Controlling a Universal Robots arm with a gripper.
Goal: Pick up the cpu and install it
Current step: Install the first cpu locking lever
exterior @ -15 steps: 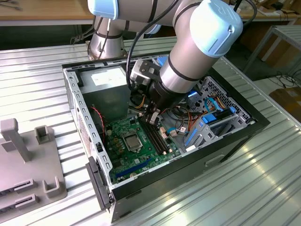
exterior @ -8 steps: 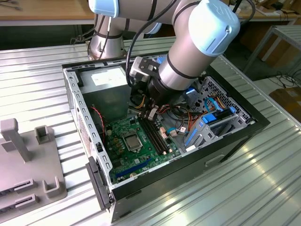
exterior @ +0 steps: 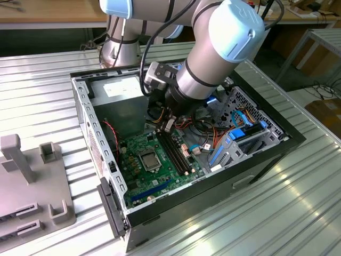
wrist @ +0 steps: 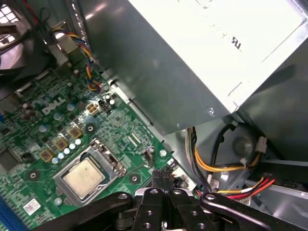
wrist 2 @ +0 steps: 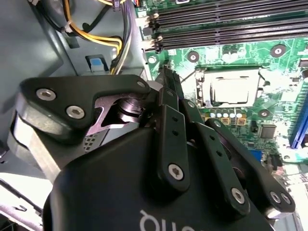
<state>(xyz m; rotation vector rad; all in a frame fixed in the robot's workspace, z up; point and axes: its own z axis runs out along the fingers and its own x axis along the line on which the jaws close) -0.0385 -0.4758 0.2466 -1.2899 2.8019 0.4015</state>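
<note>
Both wrist views show you the cpu (wrist: 83,177) (wrist 2: 232,91) seated flat in the metal-framed socket (wrist: 107,155) on the green motherboard (wrist: 43,144). Your gripper (wrist: 162,178) hangs just beside the socket, fingers pressed together and holding nothing, inside the open computer case (exterior: 277,140).

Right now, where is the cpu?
The cpu lies flat in the metal-framed socket on the green motherboard, seen in both wrist views; the memory slots run beside it.
</note>
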